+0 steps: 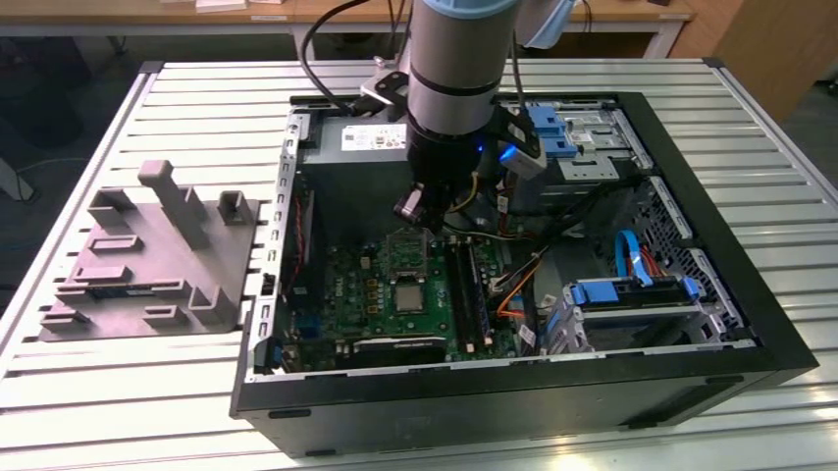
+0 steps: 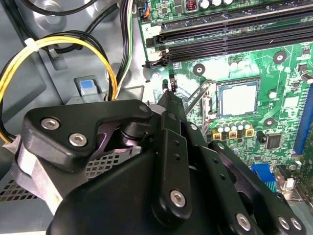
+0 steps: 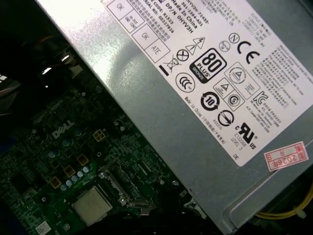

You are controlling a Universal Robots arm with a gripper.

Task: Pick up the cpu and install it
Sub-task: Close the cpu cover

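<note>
The cpu (image 1: 410, 295) is a small silvery square lying flat in its socket on the green motherboard (image 1: 353, 294) inside the open computer case. It also appears in both wrist views, cpu (image 2: 238, 100) and cpu (image 3: 91, 205). The socket's metal hold-down frame (image 2: 199, 98) stands raised beside the chip. My gripper (image 1: 408, 214) hangs over the board just behind the socket, a little above it. In the second wrist view the gripper (image 2: 168, 95) has its black fingers drawn together, with nothing visible between them.
A grey power supply (image 3: 195, 98) with a white label sits close behind the gripper. Memory slots (image 2: 220, 39) run beside the socket, and yellow and black cables (image 2: 73, 44) loop nearby. Blue drive bays (image 1: 629, 294) fill the case's right. A grey fixture (image 1: 151, 255) stands outside on the slatted table.
</note>
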